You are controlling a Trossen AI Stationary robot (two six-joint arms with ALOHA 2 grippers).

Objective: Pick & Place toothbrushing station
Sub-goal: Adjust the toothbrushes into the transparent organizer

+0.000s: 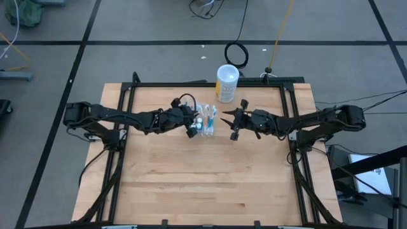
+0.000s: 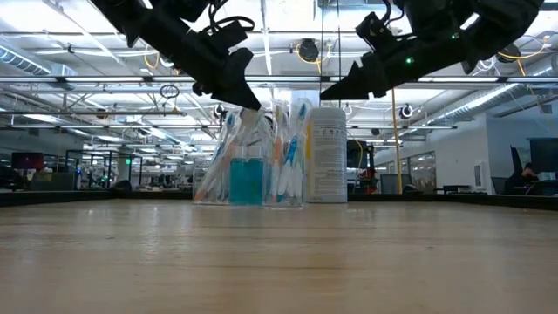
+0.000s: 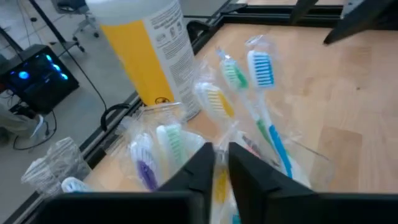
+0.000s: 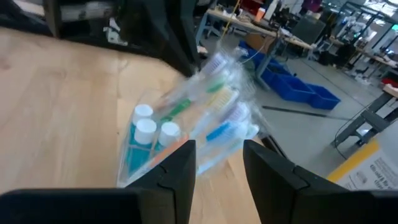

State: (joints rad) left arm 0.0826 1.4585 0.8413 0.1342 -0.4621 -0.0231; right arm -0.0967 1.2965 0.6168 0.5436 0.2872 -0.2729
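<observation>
The toothbrushing station (image 1: 205, 121) is a clear holder (image 2: 253, 179) with several wrapped toothbrushes and teal tubes with white caps. It stands by its base on the table's far middle. My left gripper (image 1: 191, 129) is at its left side, over the brush tops (image 2: 253, 118), its fingers nearly closed on a clear-wrapped toothbrush (image 3: 221, 180). My right gripper (image 1: 234, 124) is open and empty, raised just right of the station, which shows ahead of its fingers in the right wrist view (image 4: 186, 121). A white canister with a yellowish label (image 1: 227, 83) stands behind. My left gripper pinches the upper part of a clear-wrapped toothbrush (image 3: 221, 163) between its two fingers. The fingers slant down at it from the table's left (image 2: 242, 94). The toothbrush stays among the others in the holder, whose base is on the table.
The white canister (image 2: 329, 153) stands close behind and to the right of the station. A black metal frame (image 1: 127, 95) runs along the table's left, far and right sides. The near half of the wooden tabletop (image 1: 203, 184) is bare.
</observation>
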